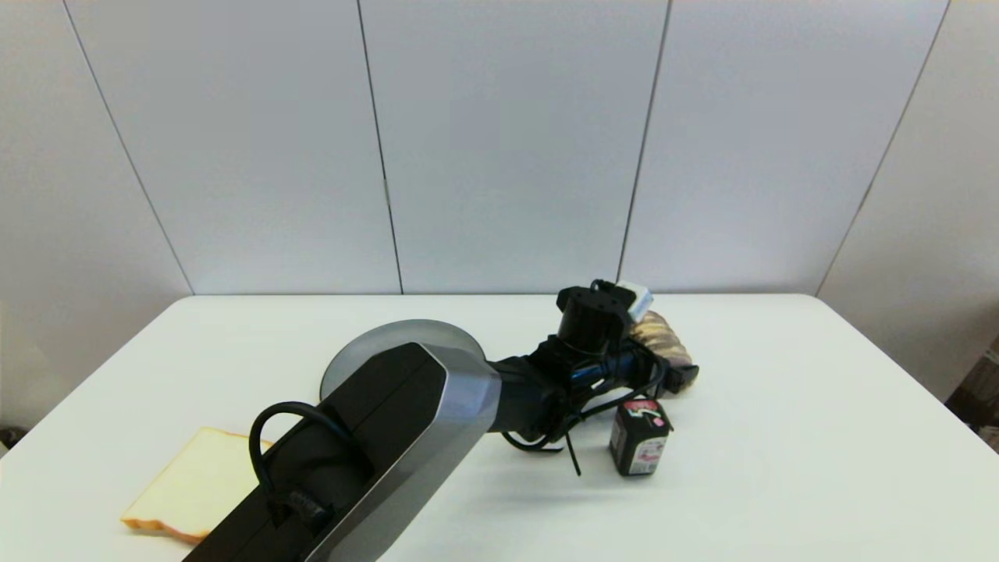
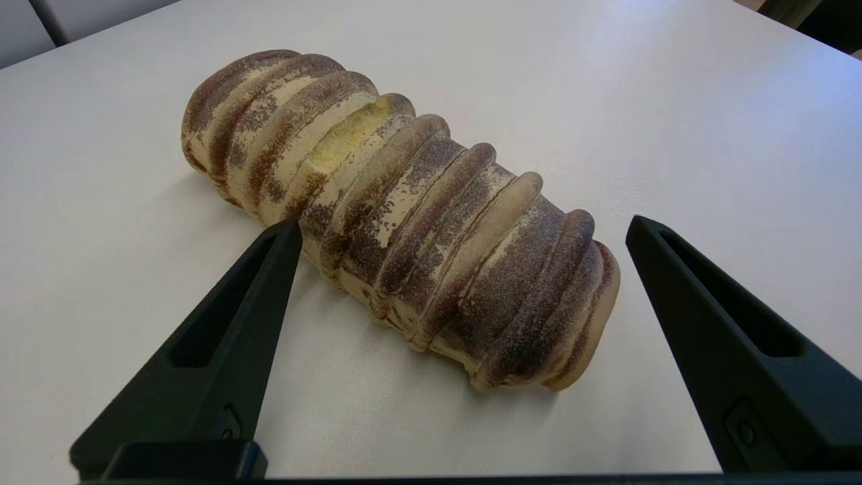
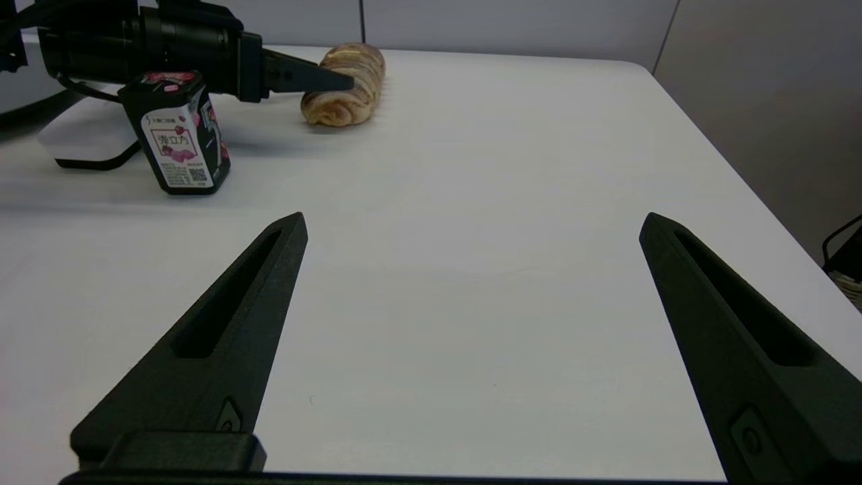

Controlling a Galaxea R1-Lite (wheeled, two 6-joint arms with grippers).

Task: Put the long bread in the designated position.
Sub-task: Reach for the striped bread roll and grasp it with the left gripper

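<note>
The long bread (image 2: pixel 404 215), a ridged loaf with brown and tan bands, lies flat on the white table. My left gripper (image 2: pixel 465 224) is open and low over the table, with the loaf's near half between its fingers. One fingertip (image 2: pixel 283 249) is right at the loaf's side, and the other stands a little apart from it. In the head view the bread (image 1: pixel 663 337) is right of centre, partly hidden behind my left arm (image 1: pixel 546 382). My right gripper (image 3: pixel 475 219) hovers open over bare tabletop, well away from the bread (image 3: pixel 345 84).
A black drink carton (image 1: pixel 640 437) stands just in front of the left wrist. A round grey plate (image 1: pixel 367 351) sits left of centre, partly under the arm. A pale toast slice (image 1: pixel 191 488) lies at the front left. A white object (image 1: pixel 638 297) shows behind the wrist.
</note>
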